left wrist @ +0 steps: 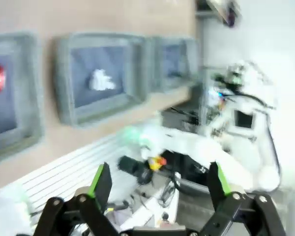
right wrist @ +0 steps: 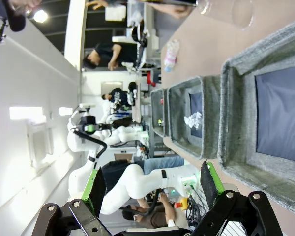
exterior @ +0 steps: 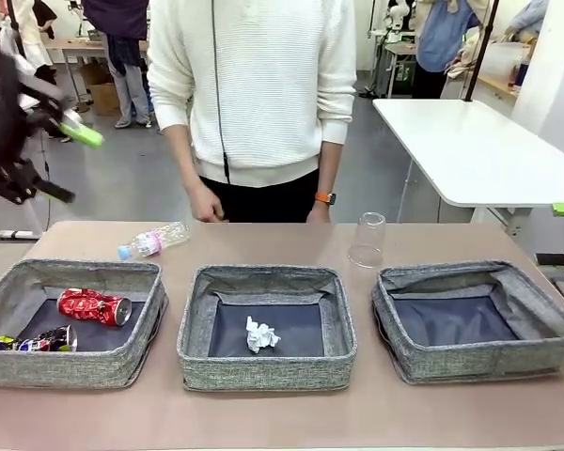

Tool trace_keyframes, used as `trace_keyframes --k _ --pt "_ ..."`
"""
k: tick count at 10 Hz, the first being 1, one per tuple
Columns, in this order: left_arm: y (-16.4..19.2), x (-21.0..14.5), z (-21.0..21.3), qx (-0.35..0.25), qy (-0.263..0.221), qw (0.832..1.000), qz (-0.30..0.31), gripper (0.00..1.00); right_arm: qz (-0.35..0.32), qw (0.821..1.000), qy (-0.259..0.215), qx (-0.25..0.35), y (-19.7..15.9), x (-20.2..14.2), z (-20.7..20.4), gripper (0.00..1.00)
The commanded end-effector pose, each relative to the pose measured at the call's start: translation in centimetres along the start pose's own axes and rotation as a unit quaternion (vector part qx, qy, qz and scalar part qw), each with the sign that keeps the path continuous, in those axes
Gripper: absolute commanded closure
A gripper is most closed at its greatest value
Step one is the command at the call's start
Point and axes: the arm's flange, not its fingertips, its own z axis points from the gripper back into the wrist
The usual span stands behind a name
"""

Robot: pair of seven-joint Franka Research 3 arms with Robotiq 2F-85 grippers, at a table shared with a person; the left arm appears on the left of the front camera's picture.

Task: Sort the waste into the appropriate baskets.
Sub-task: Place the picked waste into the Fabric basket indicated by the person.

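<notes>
**Cans and paper binned, bottle and cup loose on the counter**

Three grey fabric baskets with navy lining are seen in a row along the near edge of the counter (exterior: 263, 413) in the front view. In the far half of the left basket (exterior: 85, 269), a crushed red can (exterior: 94, 306) is lying on its side, and a dark printed can (exterior: 39, 341) is lying in front of it against the near wall. A crumpled white paper ball (exterior: 261, 334) is resting on the lining of the middle basket (exterior: 263, 275). The navy lining of the right basket (exterior: 470, 274) is seen near the right edge.

Behind the left basket, near the far edge, a clear bottle with a pink label (exterior: 153, 241) is lying on its side. A clear plastic cup (exterior: 368, 240) is placed near the far edge, between the middle and right baskets. The cup is standing upside down. A person's hands (exterior: 207, 205) are held at that far edge.

The left gripper (exterior: 85, 169) is raised above the far left corner. In the blurred left wrist view its green-padded fingers (left wrist: 101, 184) are spread wide, with nothing between them. The paper ball and a sliver of the red can are made out beyond them.

In the right wrist view the right gripper (right wrist: 152, 184) is shown off the counter's right edge. Its fingers (right wrist: 209, 179) are spread wide and nothing is touched. The row of baskets, the bottle and the cup are seen end-on beyond it.
</notes>
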Motion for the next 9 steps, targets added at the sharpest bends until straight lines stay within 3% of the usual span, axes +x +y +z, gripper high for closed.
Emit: trace_keyframes --k 1,2,3,5,7,8,9 --pt "4.5 2.6 0.6 -0.213 0.153 0.964 -0.034 0.0 0.002 1.0 -0.002 0.001 0.2 0.1 0.1 0.0" --pt "6.3 2.7 1.0 -0.212 0.139 0.967 -0.03 0.0 0.002 1.0 -0.002 0.001 0.2 0.1 0.1 0.0" --pt "8.2 2.5 1.5 -0.22 0.083 0.971 -0.04 0.0 0.002 1.0 -0.002 0.001 0.2 0.1 0.1 0.0" --pt "12.9 2.4 1.0 -0.153 0.023 0.987 0.042 0.0 0.002 1.0 -0.002 0.001 0.2 0.1 0.1 0.0" --pt "15.6 2.2 -0.4 -0.158 -0.005 0.984 0.077 0.0 0.002 1.0 -0.002 0.001 0.2 0.1 0.1 0.0" --pt "14.7 3.0 -0.5 -0.136 0.005 0.981 0.136 0.0 0.002 1.0 -0.002 0.001 0.2 0.1 0.1 0.0" --pt "16.8 2.6 0.8 -0.155 0.006 0.986 0.065 0.0 0.002 1.0 -0.002 0.001 0.2 0.1 0.1 0.0"
